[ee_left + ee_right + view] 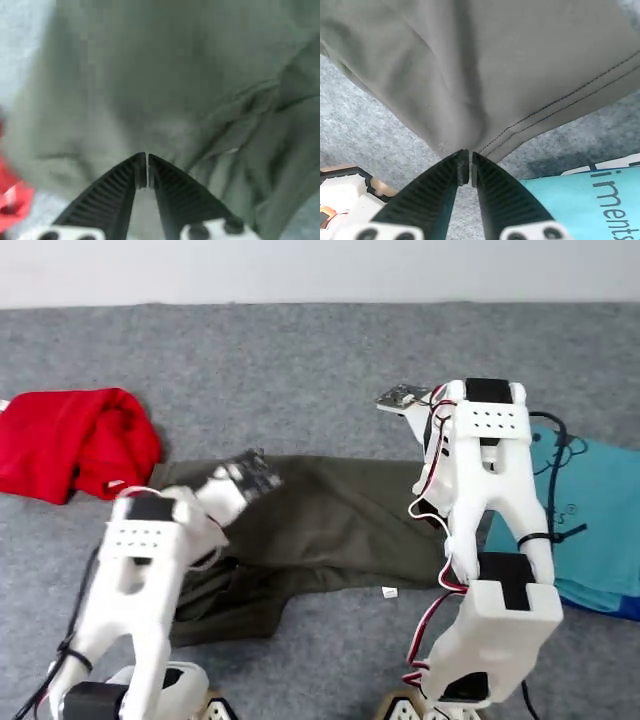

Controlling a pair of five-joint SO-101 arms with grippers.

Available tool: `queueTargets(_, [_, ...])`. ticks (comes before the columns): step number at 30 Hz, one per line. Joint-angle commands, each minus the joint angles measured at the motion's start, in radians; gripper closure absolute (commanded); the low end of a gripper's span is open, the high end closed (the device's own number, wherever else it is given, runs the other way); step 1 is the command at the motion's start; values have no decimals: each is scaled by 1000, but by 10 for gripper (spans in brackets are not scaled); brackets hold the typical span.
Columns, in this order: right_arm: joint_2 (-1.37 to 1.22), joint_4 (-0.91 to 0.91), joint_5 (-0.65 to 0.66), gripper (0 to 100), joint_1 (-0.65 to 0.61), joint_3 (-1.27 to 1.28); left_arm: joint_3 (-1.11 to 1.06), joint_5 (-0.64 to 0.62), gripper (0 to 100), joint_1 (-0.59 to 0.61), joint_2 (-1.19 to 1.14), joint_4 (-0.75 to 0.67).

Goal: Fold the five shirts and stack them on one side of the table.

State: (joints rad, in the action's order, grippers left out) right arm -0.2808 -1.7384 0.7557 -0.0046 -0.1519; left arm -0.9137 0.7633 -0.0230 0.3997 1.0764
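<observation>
1. The olive shirt (330, 525) is spread across the middle of the grey table (300, 360).
2. The left gripper (142, 172) is shut but empty, moving above its fabric, over by the red shirt (75, 440).
3. The right gripper (470, 167) is clamped on the hem corner, right beside the teal shirt (590, 520).

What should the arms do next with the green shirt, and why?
Probably move the left arm right to the shirt's near edge, keeping the right at the hem corner, for a fold. The left gripper and right gripper each look shut, but only the right one on the green shirt, which lies spread but rumpled, already folded in half lengthwise.
</observation>
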Motion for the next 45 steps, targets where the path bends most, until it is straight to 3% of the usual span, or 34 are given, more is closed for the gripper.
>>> queueTargets(1, [8, -1, -12, 987, 39, -48, -58, -14, 986, -75, 28, -37])
queueTargets(11, [8, -2, -11, 987, 116, -48, 15, 29, 986, -404, 37, 308])
queueTargets(15, [8, -2, -11, 987, 114, -48, 105, 26, 986, -414, 38, 365])
queueTargets(17, [8, -2, -11, 987, 111, -48, 170, 26, 986, -365, 38, 387])
queueTargets(22, [10, -2, -11, 987, 110, -48, 297, 23, 986, -181, 28, 344])
queueTargets(26, [8, -2, -12, 987, 108, -48, 228, 23, 985, -143, 26, 239])
queueTargets(31, [8, -2, -12, 987, 108, -48, 33, 23, 985, -224, 26, 107])
queueTargets(36, [10, -4, -12, 987, 110, -48, -97, 23, 985, -330, 26, 72])
queueTargets(40, [10, -16, -12, 987, 110, -48, -125, 21, 985, -379, 31, 104])
queueTargets(45, [10, -18, -12, 987, 111, -48, -73, 23, 985, -482, 38, 244])
